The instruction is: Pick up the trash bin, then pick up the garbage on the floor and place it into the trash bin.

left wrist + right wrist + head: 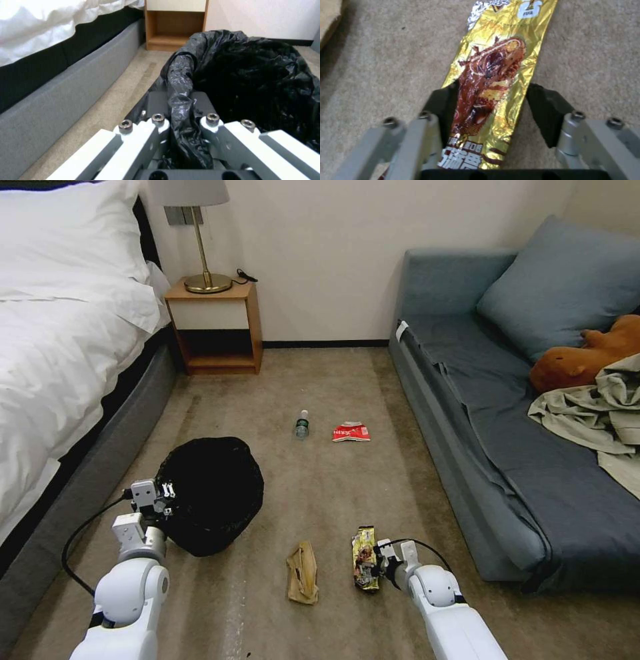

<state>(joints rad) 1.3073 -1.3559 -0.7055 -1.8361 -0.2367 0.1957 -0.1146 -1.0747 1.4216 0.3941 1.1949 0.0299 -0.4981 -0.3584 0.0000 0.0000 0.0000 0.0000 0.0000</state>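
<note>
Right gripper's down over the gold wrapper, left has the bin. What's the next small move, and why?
Probably close the right gripper: its open fingers straddle the gold wrapper lying flat on the carpet. The left gripper is clamped on the trash bin rim.

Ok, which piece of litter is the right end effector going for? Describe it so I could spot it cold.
Start at the grey sofa and look at the carpet off its near end. The gold-brown snack wrapper lies flat there, between the open fingers of the right end effector. Its shiny foil separates it from the dull tan paper bag beside it.
</note>
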